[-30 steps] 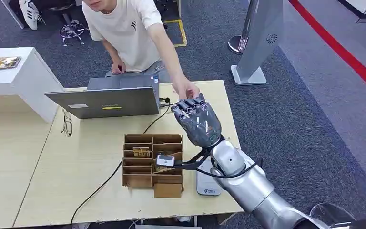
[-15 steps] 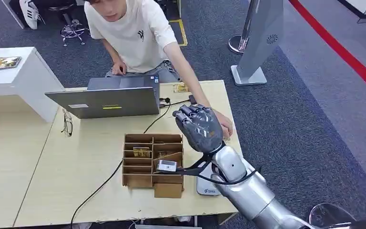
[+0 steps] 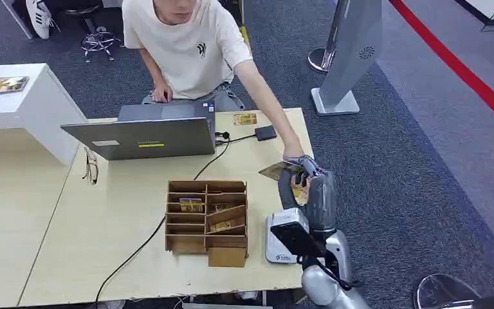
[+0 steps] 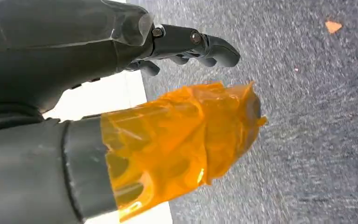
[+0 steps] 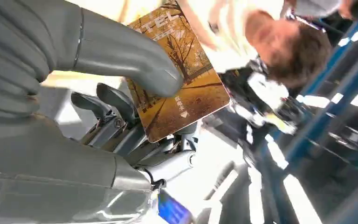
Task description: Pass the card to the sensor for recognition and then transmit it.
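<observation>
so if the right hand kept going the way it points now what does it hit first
Most likely the person's hand, already right at the card that the right hand holds up; depth between them is unclear.

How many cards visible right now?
At least 5: one card in the right hand, one on the table by the laptop, one on the white cabinet, two in the box. More may be hidden.

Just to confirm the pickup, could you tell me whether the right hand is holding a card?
Yes, the right hand pinches the card between thumb and fingers.
</observation>
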